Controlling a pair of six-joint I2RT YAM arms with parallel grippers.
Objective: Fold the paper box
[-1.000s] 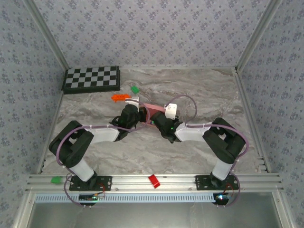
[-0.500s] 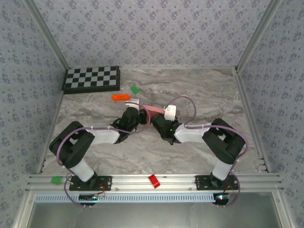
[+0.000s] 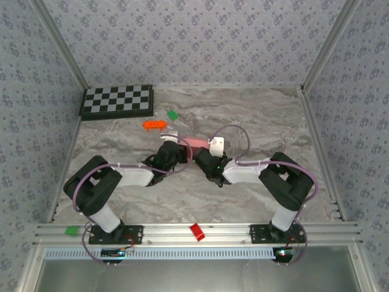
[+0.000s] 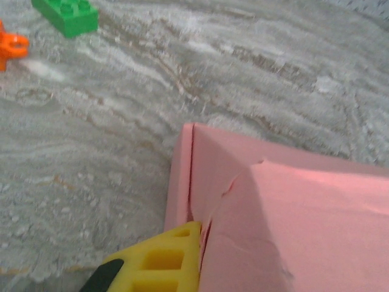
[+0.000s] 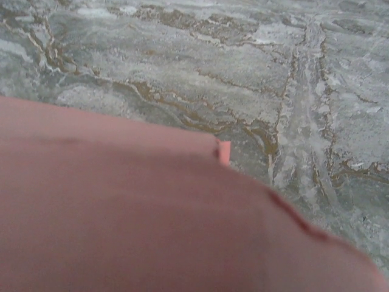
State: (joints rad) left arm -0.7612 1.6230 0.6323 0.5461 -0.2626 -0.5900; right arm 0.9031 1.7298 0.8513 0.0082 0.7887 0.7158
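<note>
The salmon-pink paper box (image 3: 196,142) lies mid-table between my two grippers. My left gripper (image 3: 181,149) meets it from the left. In the left wrist view a yellow finger (image 4: 164,261) presses into the seam at the box's (image 4: 292,213) near corner, and the card hides the other finger, so the jaws look shut on a card panel. My right gripper (image 3: 199,156) reaches the box from the right. Blurred pink card (image 5: 121,213) covers the right wrist view's lower half and hides the fingers, with a small tab poking out at the card's top edge.
A checkerboard (image 3: 117,100) lies at the back left. An orange piece (image 3: 154,125) and a green brick (image 3: 173,114) sit just behind the box, also seen from the left wrist as the brick (image 4: 65,14) and the piece (image 4: 11,45). A red block (image 3: 197,231) rests on the front rail.
Both wrists have crept closer round the box. The left wrist has shifted slightly toward me. Less of the pink card shows between the grippers.
</note>
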